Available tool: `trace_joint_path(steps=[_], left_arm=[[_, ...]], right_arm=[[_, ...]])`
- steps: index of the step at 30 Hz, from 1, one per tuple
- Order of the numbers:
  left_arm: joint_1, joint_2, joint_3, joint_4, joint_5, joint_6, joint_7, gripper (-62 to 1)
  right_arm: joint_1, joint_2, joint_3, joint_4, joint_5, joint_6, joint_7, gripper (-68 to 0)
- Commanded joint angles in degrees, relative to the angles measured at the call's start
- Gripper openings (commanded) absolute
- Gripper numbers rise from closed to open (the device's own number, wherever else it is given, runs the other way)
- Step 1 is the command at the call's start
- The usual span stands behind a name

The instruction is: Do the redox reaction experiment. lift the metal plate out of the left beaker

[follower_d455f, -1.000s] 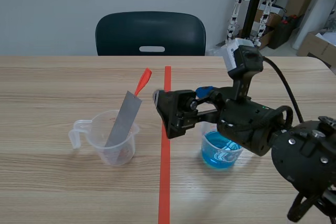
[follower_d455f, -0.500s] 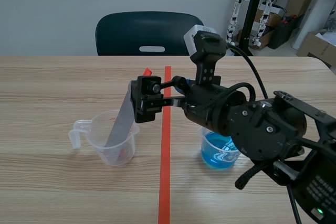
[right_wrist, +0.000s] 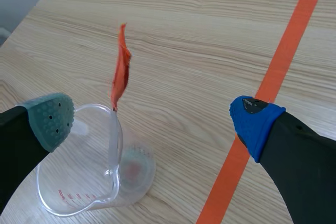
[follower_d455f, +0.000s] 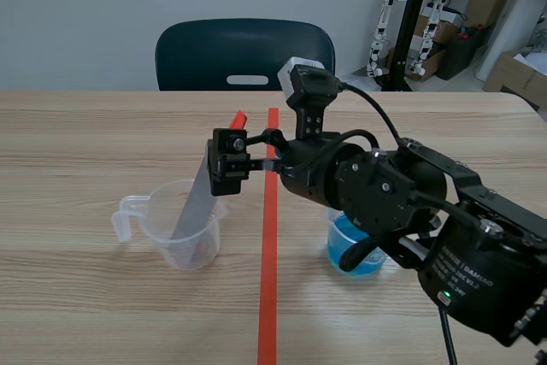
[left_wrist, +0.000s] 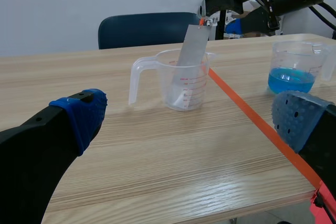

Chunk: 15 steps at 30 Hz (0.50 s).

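Observation:
The clear left beaker (follower_d455f: pixel 178 232) stands left of the tape line, and the grey metal plate (follower_d455f: pixel 202 190) leans in it, an orange-red tab (follower_d455f: pixel 237 118) on its upper end. My right gripper (follower_d455f: pixel 227 164) reaches across the tape to that upper end. In the right wrist view the gripper (right_wrist: pixel 152 115) is open; the plate (right_wrist: pixel 113 140), seen edge-on, and its tab (right_wrist: pixel 122 69) stand between the fingers, nearer the grey-green pad, untouched. My left gripper (left_wrist: pixel 189 113) is open and raised near the table's front edge, well short of the beaker (left_wrist: pixel 181 80) and plate (left_wrist: pixel 192 45).
A second beaker (follower_d455f: pixel 355 247) with blue liquid stands right of the orange-red tape line (follower_d455f: pixel 268 279), partly behind my right arm. A dark chair (follower_d455f: pixel 245 53) stands at the far edge. Boxes and a stand are at the back right.
My right arm has swung left from over the tape line to the plate's upper end, its gripper still open. The plate and beakers have not moved.

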Motion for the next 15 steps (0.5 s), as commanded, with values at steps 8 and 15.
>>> trace_joint_path(steps=[8, 15], left_arm=[[0.3, 0.1, -0.2, 0.8, -0.2, 0.0, -2.6, 1.4], [0.3, 0.1, -0.3, 0.8, -0.2, 0.0, -2.6, 1.4]], right_arm=[[2.1, -2.1, -0.5, 1.4, 0.0, 0.0, -0.5, -9.0], [2.1, -3.6, -1.2, 1.3, 0.0, -0.6, -1.2, -11.6]])
